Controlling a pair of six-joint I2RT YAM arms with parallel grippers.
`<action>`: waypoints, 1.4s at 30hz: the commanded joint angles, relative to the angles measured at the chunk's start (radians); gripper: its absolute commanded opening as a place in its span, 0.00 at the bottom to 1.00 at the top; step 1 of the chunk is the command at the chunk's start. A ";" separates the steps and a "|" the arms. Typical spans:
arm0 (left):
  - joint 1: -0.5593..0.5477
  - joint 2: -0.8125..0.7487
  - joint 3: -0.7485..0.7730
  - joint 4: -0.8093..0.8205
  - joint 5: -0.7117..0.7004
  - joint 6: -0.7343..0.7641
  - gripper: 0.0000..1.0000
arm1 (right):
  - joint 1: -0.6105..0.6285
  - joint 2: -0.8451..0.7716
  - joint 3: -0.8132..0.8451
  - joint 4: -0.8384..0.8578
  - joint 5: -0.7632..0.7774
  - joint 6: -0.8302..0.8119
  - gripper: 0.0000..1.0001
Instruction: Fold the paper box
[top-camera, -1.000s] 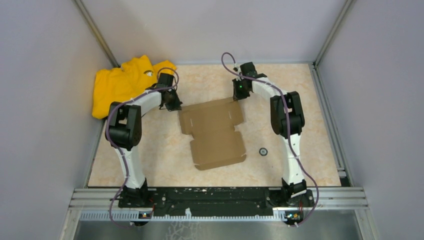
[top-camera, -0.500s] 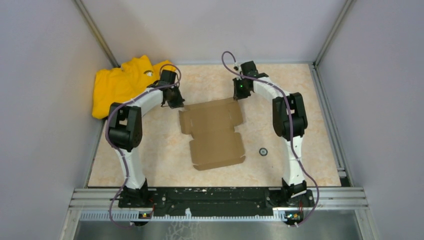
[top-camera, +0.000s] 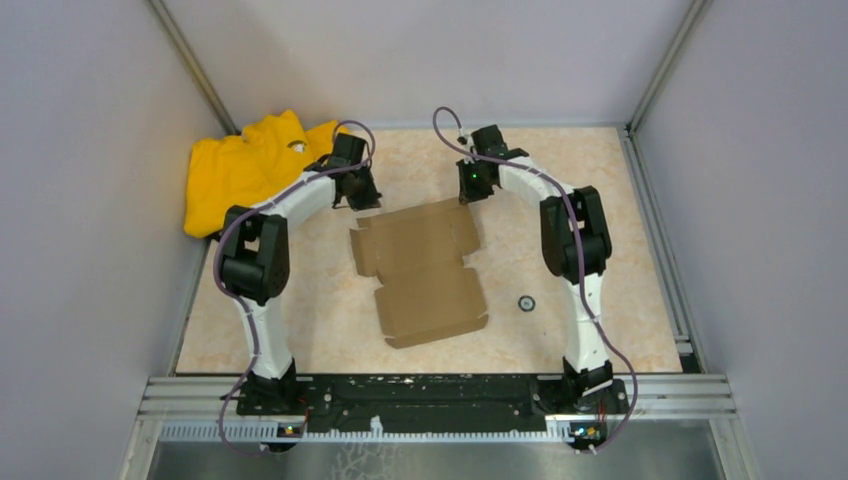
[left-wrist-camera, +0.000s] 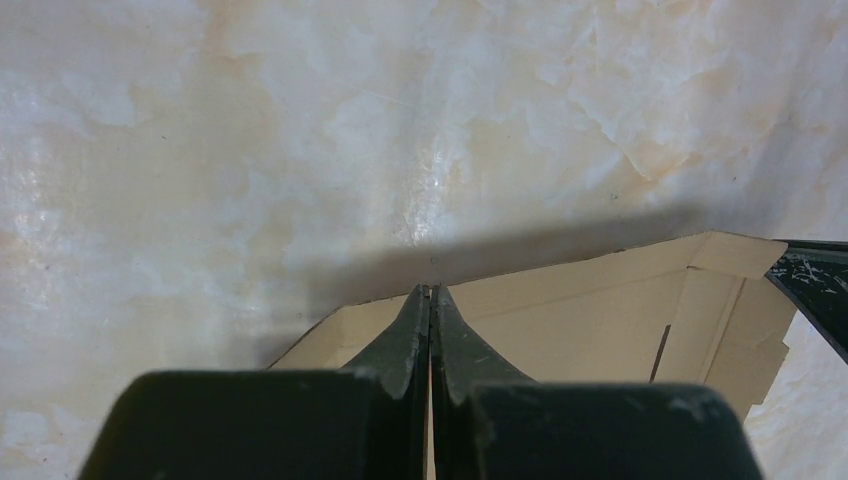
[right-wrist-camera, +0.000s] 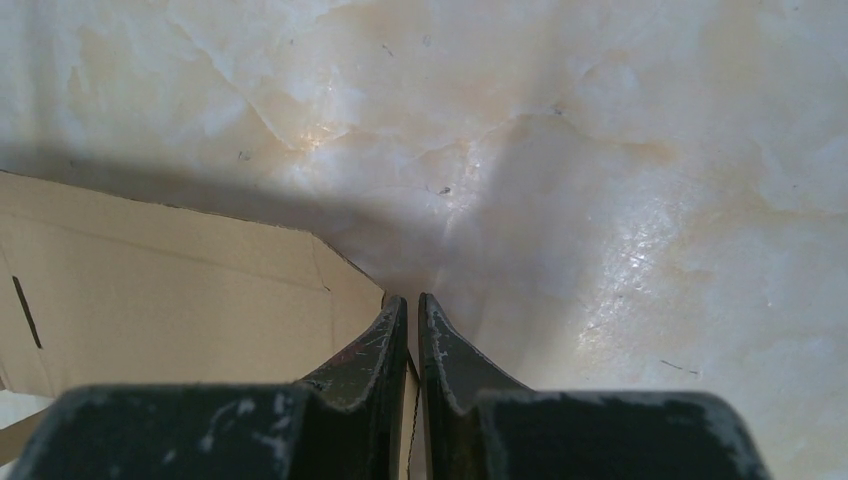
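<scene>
We have barely begun. On the table (top-camera: 620, 230) the paper box (top-camera: 425, 270) lies near the middle as an open die-cut sheet, with its panels and side tabs spread flat, no wall raised and no tab tucked. By our reading every fold is yet to be made. The yellow garment (top-camera: 240, 170) sits apart in the far-left corner. The left gripper (left-wrist-camera: 431, 292) has its fingers pressed tight together with the tips at the sheet's far edge, and we cannot tell whether any cardboard is nipped between them. The right gripper (right-wrist-camera: 412, 300) stands at the far right corner, its fingers all but closed; a brown sliver shows in the slit, which we take for a pinch on that corner. A wide shadow under the far edge suggests that edge is raised a little off the table, though from above the lift is hard to judge. Both wrist views cut off most of the sheet, and its crease lines are too faint to follow. A small dark ring (top-camera: 525, 302) lies to the right of the box; we cannot make out what it is.
</scene>
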 joint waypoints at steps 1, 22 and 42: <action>-0.014 0.006 0.025 -0.013 -0.005 -0.013 0.01 | 0.021 -0.074 0.005 0.024 0.004 -0.001 0.09; 0.116 -0.207 -0.143 -0.010 -0.115 0.048 0.27 | 0.026 -0.109 -0.040 0.028 0.053 -0.014 0.09; 0.129 -0.131 -0.219 0.041 0.034 0.040 0.00 | 0.005 -0.114 -0.072 0.060 0.092 0.036 0.23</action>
